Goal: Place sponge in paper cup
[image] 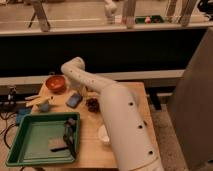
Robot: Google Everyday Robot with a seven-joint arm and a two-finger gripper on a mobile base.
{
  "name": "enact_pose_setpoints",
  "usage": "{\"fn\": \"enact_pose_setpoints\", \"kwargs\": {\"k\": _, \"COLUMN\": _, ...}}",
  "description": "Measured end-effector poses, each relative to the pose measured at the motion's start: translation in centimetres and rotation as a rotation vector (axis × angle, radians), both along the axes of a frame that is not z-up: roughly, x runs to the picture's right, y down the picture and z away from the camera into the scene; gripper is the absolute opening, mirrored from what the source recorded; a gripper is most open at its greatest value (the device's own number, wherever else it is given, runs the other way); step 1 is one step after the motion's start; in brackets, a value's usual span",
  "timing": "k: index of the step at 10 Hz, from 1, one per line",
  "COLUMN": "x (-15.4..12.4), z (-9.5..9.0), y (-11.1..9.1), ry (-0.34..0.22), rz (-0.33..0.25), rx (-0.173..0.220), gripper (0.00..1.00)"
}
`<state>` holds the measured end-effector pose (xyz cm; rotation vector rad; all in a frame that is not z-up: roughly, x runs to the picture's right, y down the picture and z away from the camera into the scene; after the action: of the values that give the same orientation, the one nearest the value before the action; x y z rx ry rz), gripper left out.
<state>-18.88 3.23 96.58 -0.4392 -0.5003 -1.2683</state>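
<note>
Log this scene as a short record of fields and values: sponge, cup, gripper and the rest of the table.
table: wooden
sponge: blue block lying on the table behind the tray, not in the cup
paper cup: white, near the front, right of the tray, partly hidden by the arm
gripper: low over the back of the table, just behind and right of the sponge
green tray: front left
red bowl: back left

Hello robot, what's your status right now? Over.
Pincer hidden behind arm, near red bowl. Sponge on table, not yet in paper cup. Arm partly covers cup.
</note>
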Motion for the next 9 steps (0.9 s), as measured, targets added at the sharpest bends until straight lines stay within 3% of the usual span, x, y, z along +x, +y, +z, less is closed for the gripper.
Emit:
{"fn": "enact_pose_setpoints", "kwargs": {"k": 3, "x": 0.1, "z": 1.1, "y": 0.6, "ry": -0.009, "rz": -0.014, "rx": -0.004, "gripper": 0.77}}
{"fn": "enact_pose_setpoints", "kwargs": {"k": 7, "x": 0.0, "z": 2.7, "y": 1.7, "ry": -0.022, "rz": -0.042, "rx": -0.021, "gripper": 0.41}}
{"fn": "enact_pose_setpoints", "kwargs": {"k": 9, "x": 0.2, "z": 2.7, "y": 1.7, "ry": -0.027, "rz": -0.038, "rx": -0.031, "gripper": 0.39}}
